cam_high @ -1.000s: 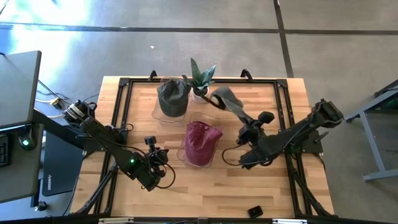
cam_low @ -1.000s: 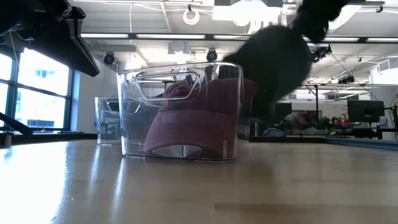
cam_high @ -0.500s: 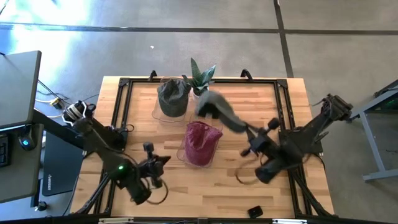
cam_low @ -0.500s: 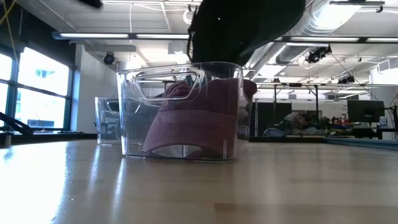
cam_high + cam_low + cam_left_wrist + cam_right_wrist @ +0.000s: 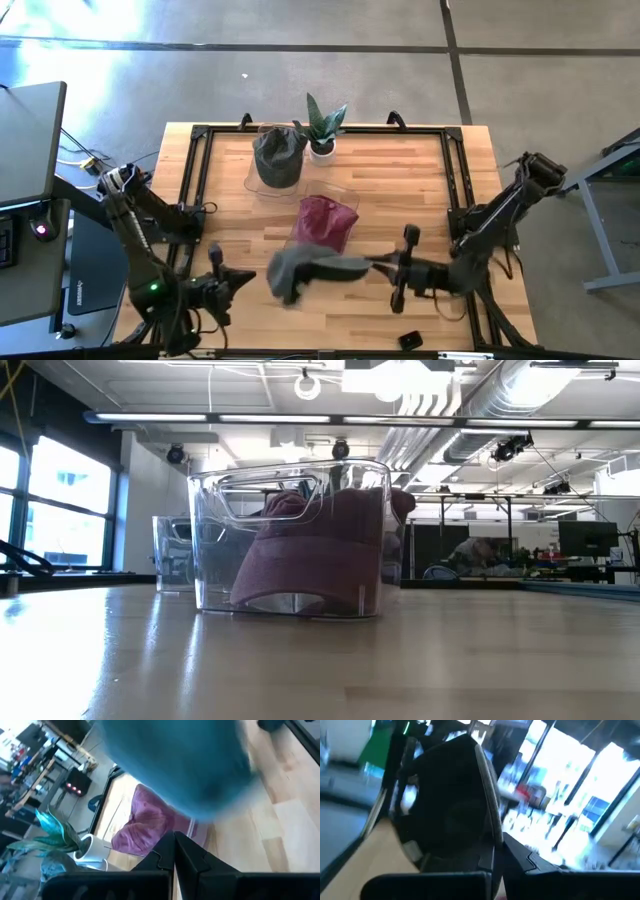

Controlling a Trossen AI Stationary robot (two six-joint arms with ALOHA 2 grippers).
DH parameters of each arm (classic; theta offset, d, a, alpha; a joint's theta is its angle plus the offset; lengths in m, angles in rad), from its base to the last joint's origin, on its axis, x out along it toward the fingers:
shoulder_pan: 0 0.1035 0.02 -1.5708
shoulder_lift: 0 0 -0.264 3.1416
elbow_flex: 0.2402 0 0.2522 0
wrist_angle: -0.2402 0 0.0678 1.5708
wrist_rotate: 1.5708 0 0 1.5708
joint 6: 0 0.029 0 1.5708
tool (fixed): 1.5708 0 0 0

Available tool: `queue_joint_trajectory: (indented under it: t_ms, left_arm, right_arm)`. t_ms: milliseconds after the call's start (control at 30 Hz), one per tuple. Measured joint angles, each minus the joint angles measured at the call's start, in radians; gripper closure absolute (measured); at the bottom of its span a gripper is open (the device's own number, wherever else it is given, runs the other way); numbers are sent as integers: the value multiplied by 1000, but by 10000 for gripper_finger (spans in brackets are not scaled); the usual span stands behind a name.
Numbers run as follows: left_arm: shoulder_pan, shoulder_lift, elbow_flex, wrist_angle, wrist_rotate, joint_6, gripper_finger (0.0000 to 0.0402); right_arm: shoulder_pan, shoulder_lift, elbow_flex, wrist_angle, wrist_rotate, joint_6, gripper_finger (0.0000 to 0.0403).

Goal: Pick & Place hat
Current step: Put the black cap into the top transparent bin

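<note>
The right gripper (image 5: 368,265) is clamped on a grey hat (image 5: 303,271), holding it by its edge above the near middle of the wooden table (image 5: 440,170), just near of the clear bin (image 5: 322,226) with the maroon cap (image 5: 324,220) in it. The left gripper (image 5: 236,281) sits at the near left of the table with its jaws closed on nothing, just left of the grey hat. At the far side stand a second clear bin with a dark grey hat (image 5: 278,155) and a potted plant (image 5: 322,128) in a white pot
</note>
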Motion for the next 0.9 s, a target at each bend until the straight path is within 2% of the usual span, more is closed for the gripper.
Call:
queue_joint_trajectory:
  t_ms: [67, 133, 300, 400, 567, 667, 900]
  left_arm:
    - [-27, 0, 0, -11, -17, -1, 397]
    - [-60, 0, 0, -9, -58, 0, 397]
    - [-115, -1, -25, 9, -251, 3, 397]
    - [-113, 0, -46, 16, -279, 3, 397]
    - [-113, 0, -48, 59, -329, 4, 397]
    - [-99, 4, -48, 120, -331, 65, 397]
    - [-24, 27, -50, 447, -165, 407, 397]
  right_arm:
    - [-24, -3, -50, 206, -24, -118, 396]
    - [-54, -4, -97, 329, -70, -161, 396]
    - [-151, -2, -198, 491, -422, -40, 396]
    - [-188, -2, -232, 553, -519, 8, 396]
    - [-214, -2, -250, 577, -568, 16, 396]
    - [-219, -2, -250, 578, -575, 20, 395]
    - [-221, -2, -250, 577, -573, 21, 395]
